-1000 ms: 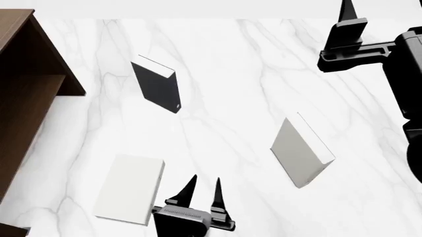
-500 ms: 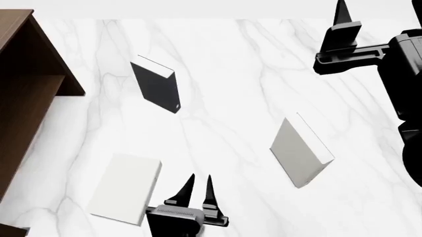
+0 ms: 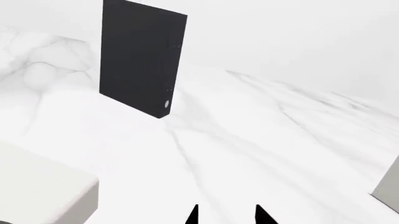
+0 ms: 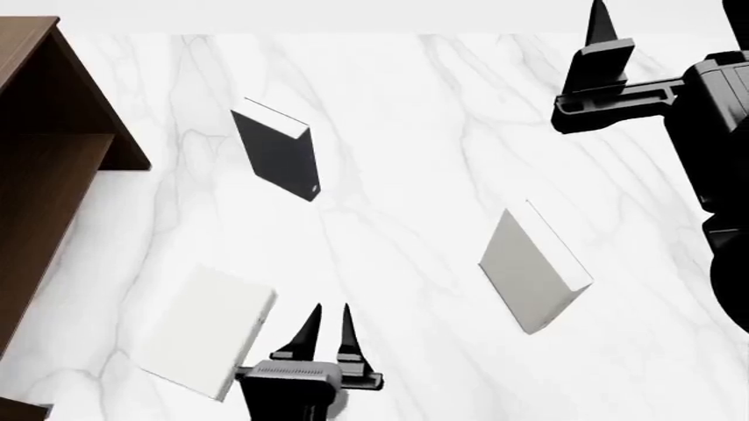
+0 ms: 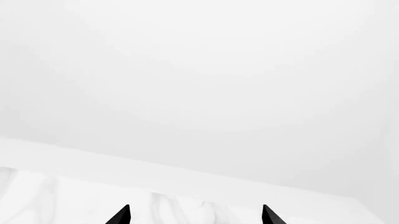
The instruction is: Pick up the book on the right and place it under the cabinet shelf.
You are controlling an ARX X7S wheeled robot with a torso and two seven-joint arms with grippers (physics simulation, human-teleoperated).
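Now | book [image 4: 205,331] pushed leftward, rotated | left gripper [image 4: 329,325] narrower

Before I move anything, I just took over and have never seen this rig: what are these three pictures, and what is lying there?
You are driving a two-armed robot in a simulation. The wide picture looks down from its head; the other two come from cameras near each wrist.

In the head view, the left end effector is low, its fingers open a narrow gap, holding nothing, next to the off-white book lying on the marble table. The right end effector is raised at the far right; its wrist view shows its fingers spread and empty, facing mostly blank white.

Also on the table are a black book and a grey book. The brown cabinet stands at the left edge. The left wrist view shows the black book ahead and a corner of the off-white one.
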